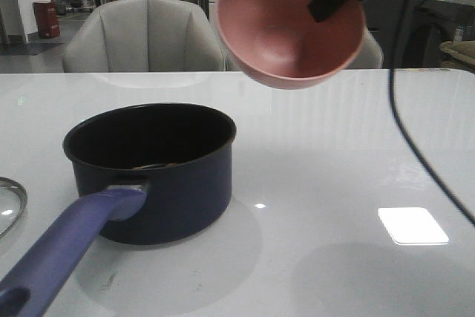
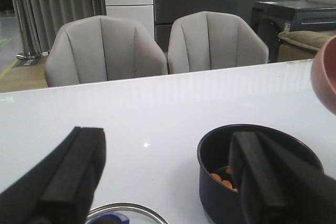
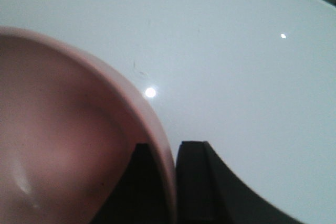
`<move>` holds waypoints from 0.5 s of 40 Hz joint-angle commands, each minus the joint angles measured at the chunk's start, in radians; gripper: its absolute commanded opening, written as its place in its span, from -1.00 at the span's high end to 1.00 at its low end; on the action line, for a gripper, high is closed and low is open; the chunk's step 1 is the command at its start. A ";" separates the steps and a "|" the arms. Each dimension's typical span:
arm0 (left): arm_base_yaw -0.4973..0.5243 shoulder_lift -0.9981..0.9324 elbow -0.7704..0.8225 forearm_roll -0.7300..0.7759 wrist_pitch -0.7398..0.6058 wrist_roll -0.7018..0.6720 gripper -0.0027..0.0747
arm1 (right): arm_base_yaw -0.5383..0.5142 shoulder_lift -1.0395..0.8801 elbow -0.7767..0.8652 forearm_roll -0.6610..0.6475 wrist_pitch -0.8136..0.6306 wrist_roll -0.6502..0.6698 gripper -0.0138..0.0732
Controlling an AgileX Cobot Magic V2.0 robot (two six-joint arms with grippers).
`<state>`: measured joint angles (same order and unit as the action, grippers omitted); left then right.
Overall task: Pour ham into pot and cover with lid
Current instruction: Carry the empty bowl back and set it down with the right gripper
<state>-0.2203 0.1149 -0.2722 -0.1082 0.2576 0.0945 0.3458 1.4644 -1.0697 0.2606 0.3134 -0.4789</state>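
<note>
The right gripper [image 3: 168,182] pinches the rim of the pink bowl [image 1: 289,24], 1 finger inside and 1 outside the wall, as the right wrist view shows. In the front view the bowl hangs in the air, tipped on its side with its opening toward the camera, above and to the right of the pot [image 1: 152,172]. The bowl's inside looks bare.

The pot stands upright on the white table [image 1: 334,161], left of centre, its long purple handle [image 1: 63,246] running toward the near left corner. The ham [image 2: 220,180] lies in the pot: a few small orange slices show on the black bottom in the left wrist view. In the front view the pot's near wall hides most of them.

The lid [image 1: 10,202] lies on the table at the far left edge of the front view, well left of the pot, with only a part of its metal rim and glass in sight. In the left wrist view its rim and a bit of the blue knob [image 2: 118,217] show between the fingers.

The left gripper [image 2: 168,182] is spread wide and holds nothing, 1 finger left of the lid and the other in front of the pot. It hovers over the lid.

2 grey chairs [image 2: 105,48] stand behind the table.
</note>
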 commanded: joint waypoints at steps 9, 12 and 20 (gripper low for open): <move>-0.007 0.010 -0.026 -0.007 -0.094 0.000 -0.42 | -0.096 0.003 -0.030 -0.149 0.245 0.223 0.37; -0.007 0.010 -0.026 -0.007 -0.094 0.000 -0.42 | -0.133 0.034 -0.030 -0.157 0.285 0.321 0.37; -0.007 0.010 -0.026 -0.007 -0.094 0.000 -0.42 | -0.213 0.126 -0.030 -0.157 0.365 0.390 0.36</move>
<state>-0.2203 0.1149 -0.2722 -0.1082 0.2522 0.0945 0.1605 1.5960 -1.0697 0.1099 0.6774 -0.1119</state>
